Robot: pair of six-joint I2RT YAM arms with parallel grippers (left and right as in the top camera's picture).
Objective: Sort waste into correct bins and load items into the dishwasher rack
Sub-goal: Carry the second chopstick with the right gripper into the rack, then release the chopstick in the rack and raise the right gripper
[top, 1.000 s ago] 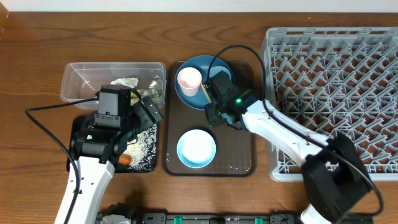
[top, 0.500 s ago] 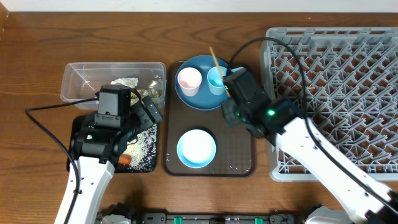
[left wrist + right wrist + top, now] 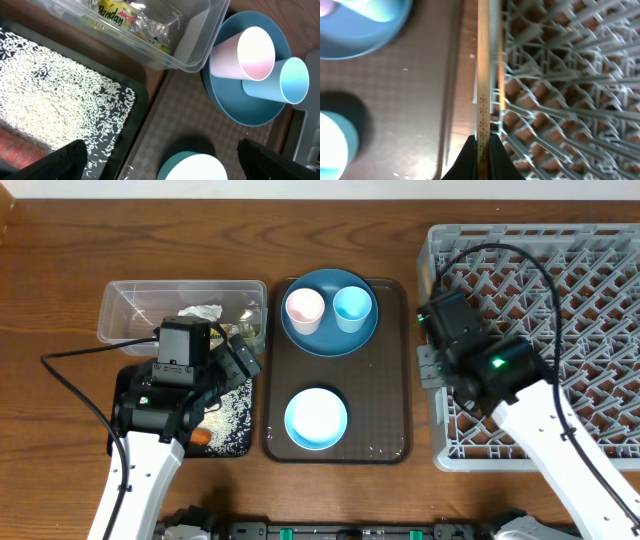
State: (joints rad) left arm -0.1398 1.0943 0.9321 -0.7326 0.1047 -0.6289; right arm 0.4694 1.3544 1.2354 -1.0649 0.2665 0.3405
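Observation:
My right gripper [image 3: 483,150] is shut on a thin wooden chopstick [image 3: 483,75], which points along the left wall of the grey dishwasher rack [image 3: 560,75]. From overhead, that gripper [image 3: 432,315] hangs over the rack's [image 3: 560,330] left edge. The blue plate [image 3: 330,338] carries a pink cup [image 3: 304,309] and a light-blue cup [image 3: 352,308]. The pale-blue bowl [image 3: 316,418] stands nearer the front. My left gripper [image 3: 170,167] is open, high over the black tray.
The clear tub [image 3: 130,305] holds a napkin [image 3: 200,312] and a wrapper [image 3: 117,15]. Rice [image 3: 50,100] and a carrot [image 3: 200,437] lie in the black tray. Plate and bowl rest on a brown serving tray [image 3: 385,410].
My right arm has swung right from above the plate to the rack's left edge, carrying the chopstick. The left arm has stayed still.

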